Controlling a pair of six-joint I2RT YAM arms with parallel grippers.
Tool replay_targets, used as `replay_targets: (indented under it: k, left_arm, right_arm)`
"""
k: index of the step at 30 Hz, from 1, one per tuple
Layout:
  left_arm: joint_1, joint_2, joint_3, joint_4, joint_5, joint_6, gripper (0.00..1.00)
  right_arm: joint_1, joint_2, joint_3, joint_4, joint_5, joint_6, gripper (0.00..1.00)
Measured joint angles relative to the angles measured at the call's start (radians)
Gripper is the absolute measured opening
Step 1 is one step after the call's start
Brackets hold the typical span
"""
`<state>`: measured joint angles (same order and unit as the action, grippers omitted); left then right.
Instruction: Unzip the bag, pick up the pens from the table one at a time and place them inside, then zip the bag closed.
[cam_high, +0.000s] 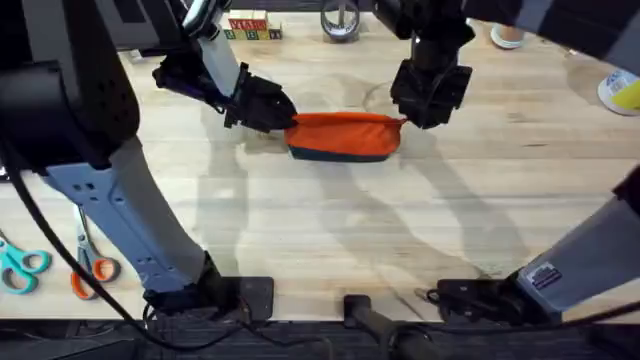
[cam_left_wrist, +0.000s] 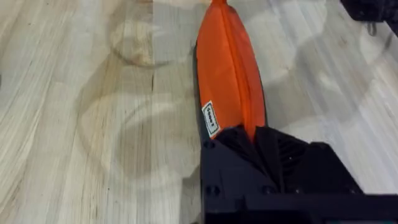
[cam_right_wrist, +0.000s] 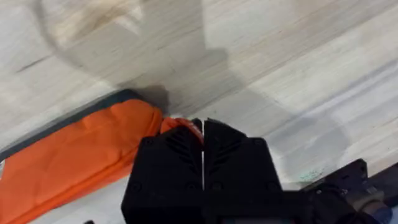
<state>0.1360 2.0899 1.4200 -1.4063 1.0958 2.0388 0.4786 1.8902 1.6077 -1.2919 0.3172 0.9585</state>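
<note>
The bag (cam_high: 345, 135), an oblong orange fabric pouch, lay mid-table (cam_high: 320, 240), zipped. My left gripper (cam_left_wrist: 249, 134) pinched one end; my right gripper (cam_right_wrist: 203, 127) was clamped at the other. Zipping looked nearly done; next, I should release gently.

Teal scissors (cam_high: 20, 268) and orange scissors (cam_high: 90, 262) lower left; tape roll (cam_high: 341, 20), lettered blocks (cam_high: 252, 27) far edge

bright, even light from above; soft arm shadows on the table (cam_high: 330, 220); near arms blurred
</note>
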Motion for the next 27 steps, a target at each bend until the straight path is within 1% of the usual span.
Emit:
replay_targets:
  k: [6, 12, 15, 21, 27]
  left_arm:
    - [0.0, 0.0, 0.0, 0.0, 0.0, 0.0, 0.043]
    - [0.0, 0.0, 0.0, 0.0, 0.0, 0.0, 0.042]
    - [-0.001, 0.0, 0.0, 0.0, 0.001, 0.0, 0.042]
    - [0.002, 0.0, 0.0, 0.0, -0.004, 0.0, 0.042]
    - [0.002, 0.0, 0.0, 0.0, -0.004, 0.0, 0.042]
  right_arm:
    - [-0.028, 0.047, -0.011, 0.001, 0.001, -0.021, 0.031]
    - [-0.059, 0.049, -0.023, 0.006, -0.003, -0.025, 0.031]
    - [-0.085, 0.049, -0.051, 0.009, -0.007, -0.025, 0.031]
    - [-0.168, 0.049, -0.088, -0.005, 0.064, -0.033, 0.03]
    - [-0.177, 0.049, -0.089, -0.004, 0.084, -0.042, 0.029]
